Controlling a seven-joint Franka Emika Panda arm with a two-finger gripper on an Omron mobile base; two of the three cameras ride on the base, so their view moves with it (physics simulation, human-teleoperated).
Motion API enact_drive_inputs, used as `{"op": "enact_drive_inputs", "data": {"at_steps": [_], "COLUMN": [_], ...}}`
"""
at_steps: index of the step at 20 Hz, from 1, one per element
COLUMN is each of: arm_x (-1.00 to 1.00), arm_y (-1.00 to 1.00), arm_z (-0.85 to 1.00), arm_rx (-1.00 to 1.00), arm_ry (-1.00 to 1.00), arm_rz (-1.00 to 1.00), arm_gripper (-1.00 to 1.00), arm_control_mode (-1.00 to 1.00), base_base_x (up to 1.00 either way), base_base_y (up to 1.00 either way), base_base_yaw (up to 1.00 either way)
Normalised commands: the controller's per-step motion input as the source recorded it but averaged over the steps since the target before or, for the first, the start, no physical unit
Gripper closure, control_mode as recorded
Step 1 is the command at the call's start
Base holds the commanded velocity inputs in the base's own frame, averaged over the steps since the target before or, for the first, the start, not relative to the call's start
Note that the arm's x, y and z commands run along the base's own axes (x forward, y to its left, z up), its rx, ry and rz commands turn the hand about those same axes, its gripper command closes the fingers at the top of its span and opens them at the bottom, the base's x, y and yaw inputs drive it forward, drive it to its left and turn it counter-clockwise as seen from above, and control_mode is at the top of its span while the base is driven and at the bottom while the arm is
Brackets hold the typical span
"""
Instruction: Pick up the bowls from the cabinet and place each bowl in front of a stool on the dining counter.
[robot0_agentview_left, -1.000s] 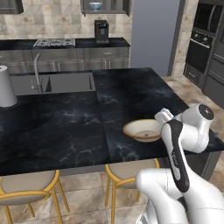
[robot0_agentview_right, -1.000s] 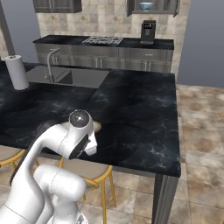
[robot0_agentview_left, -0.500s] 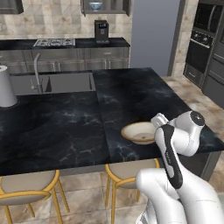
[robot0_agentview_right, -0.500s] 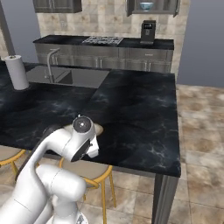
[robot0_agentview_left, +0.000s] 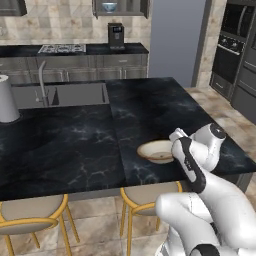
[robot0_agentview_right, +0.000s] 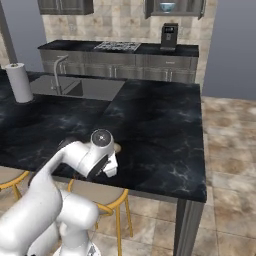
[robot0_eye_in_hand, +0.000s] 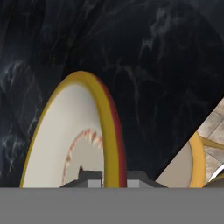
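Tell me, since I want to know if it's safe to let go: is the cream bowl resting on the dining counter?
Cannot tell. In the left base view the cream bowl looks low on the dining counter, but no view shows its underside plainly.

A home kitchen, rendered: a black marble island bench with a sink and tap and yellow-legged stools tucked under its edge. Well beyond the jaws, a back counter carries a gas hob and coffee machine; built-in ovens stand off to one side.

Cream bowl, yellow rim; black veined counter.
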Motion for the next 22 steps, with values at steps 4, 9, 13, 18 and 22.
{"op": "enact_drive_inputs", "data": {"at_steps": [4,9,13,18,22], "arm_x": [0.43,0.41,0.43,0.42,0.21], "arm_y": [0.01,0.03,0.05,0.03,0.04], "arm_z": [-0.43,-0.49,-0.47,-0.43,-0.21], "arm_rx": [0.00,0.00,0.00,0.00,0.00], "arm_ry": [0.04,0.03,0.02,0.01,0.03], "arm_rz": [0.00,0.00,0.00,0.00,0.00], "arm_gripper": [1.00,1.00,1.00,1.00,-1.00], "arm_control_mode": [-1.00,-1.00,-1.00,-1.00,-1.00], "base_base_x": [0.00,0.00,0.00,0.00,0.00], "base_base_y": [0.00,0.00,0.00,0.00,0.00], "base_base_yaw": [0.00,0.00,0.00,0.00,0.00]}}
